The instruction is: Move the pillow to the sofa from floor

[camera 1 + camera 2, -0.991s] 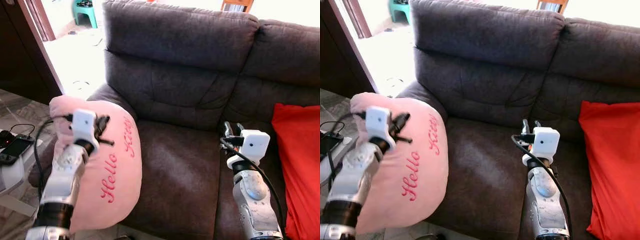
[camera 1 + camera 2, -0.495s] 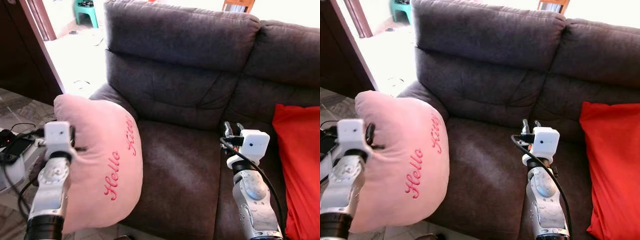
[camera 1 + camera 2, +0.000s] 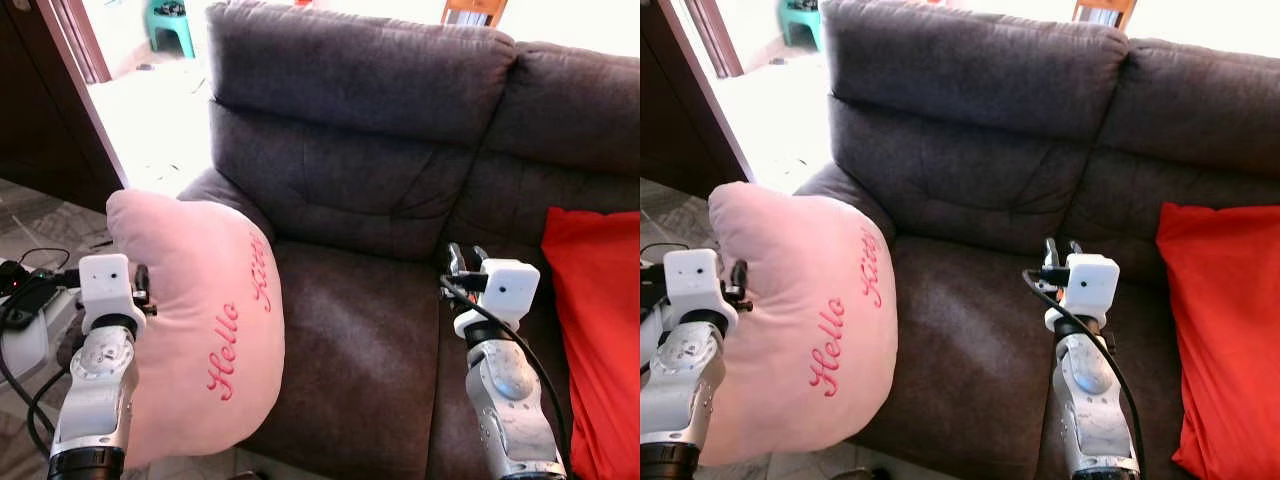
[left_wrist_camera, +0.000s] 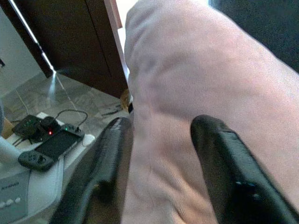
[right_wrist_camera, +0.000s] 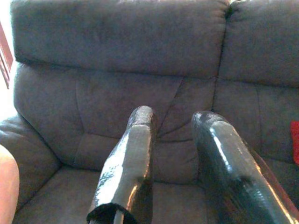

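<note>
Leaning on sofa (image 3: 380,200) arm, pink pillow (image 3: 205,320); left claw (image 4: 161,154) parted against it; right claw (image 5: 175,163) parted, empty.

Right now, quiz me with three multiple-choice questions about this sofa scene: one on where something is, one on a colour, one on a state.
1. Where is the pink plush pillow with red stitched lettering?
A. leaning on the dark grey fabric sofa's left armrest
B. on the right seat
C. flat on the backrest top

2. What colour is the cushion on the sofa's right side?
A. green
B. red
C. white

3. What is the left gripper doing?
A. clamping a cable
B. hanging by the floor
C. open, fingers against the pillow

Answers: 1 A, it rests at the armrest. 2 B, plainly red. 3 C, the wrist view shows spread fingers with pillow between.
</note>
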Controlling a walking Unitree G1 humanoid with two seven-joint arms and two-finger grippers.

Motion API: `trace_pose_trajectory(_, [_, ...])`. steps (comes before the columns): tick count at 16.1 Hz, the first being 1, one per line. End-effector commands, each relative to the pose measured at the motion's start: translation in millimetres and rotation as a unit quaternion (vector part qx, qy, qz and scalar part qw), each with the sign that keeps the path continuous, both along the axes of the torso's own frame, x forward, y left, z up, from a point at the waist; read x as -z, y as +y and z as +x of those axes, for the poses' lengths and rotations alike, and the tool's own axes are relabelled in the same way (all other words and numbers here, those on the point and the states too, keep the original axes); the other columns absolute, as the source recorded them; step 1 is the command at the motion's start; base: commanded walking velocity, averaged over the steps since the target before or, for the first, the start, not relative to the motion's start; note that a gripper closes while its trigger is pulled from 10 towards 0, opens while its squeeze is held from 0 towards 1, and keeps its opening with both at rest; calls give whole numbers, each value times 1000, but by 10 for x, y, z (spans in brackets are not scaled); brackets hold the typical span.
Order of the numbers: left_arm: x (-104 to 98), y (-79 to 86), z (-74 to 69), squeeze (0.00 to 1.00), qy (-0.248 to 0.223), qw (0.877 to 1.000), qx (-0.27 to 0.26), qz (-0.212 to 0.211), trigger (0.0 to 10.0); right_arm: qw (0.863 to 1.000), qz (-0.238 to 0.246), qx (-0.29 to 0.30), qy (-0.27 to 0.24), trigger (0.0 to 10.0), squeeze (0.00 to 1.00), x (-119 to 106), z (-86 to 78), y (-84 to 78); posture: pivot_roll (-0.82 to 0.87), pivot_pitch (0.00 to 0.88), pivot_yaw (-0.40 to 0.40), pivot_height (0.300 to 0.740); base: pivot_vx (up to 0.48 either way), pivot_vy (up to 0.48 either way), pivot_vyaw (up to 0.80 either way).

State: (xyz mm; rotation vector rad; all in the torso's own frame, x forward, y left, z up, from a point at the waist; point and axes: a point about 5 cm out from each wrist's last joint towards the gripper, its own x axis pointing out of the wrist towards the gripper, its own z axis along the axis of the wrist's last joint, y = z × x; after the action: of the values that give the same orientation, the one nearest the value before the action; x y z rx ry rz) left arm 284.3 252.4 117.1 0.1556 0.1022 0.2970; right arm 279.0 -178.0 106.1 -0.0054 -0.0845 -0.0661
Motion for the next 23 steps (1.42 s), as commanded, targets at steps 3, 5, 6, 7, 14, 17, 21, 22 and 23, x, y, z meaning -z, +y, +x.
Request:
trace_pose_trajectory(3, [91,18,-68,1000,26,999,-12,-44,10000,1000,-2,3,3,10000,0,9,-6,-15,75,15,-37,740,0,0,0])
trace_pose_trajectory(5, [199,34,-97,1000,51,997,-13,-59,10000,1000,-2,3,2,10000,0,11,-6,-12,76,10,-35,740,0,0,0])
trace_pose_trajectory(6, [227,33,-110,1000,56,996,-10,-62,10000,1000,-1,3,2,10000,0,11,-6,-10,75,9,-34,740,0,0,0])
trace_pose_trajectory(7, [300,36,-158,0,79,996,-9,-45,10000,1000,-2,3,2,10000,0,8,-6,-15,73,12,-37,740,0,0,0])
trace_pose_trajectory(14, [403,70,-189,0,106,992,-23,-67,10000,1000,-4,3,4,10000,0,8,-11,-32,71,32,-47,740,0,0,0])
trace_pose_trajectory(17, [503,125,-136,0,119,986,-48,-106,10000,1000,-5,3,5,10000,0,5,-14,-43,70,33,-53,740,0,0,0])
trace_pose_trajectory(21, [703,107,-102,0,137,965,-56,-218,10000,1000,-7,4,3,10000,0,-11,-16,-57,62,33,-59,740,0,0,0])
trace_pose_trajectory(22, [710,87,-89,0,140,963,-46,-227,10000,1000,-7,4,3,10000,0,-12,-17,-60,61,34,-60,740,0,0,0])
trace_pose_trajectory(23, [723,-15,-55,0,156,959,-5,-237,10000,1000,-8,4,3,10000,0,-11,-18,-66,63,35,-62,740,0,0,0])
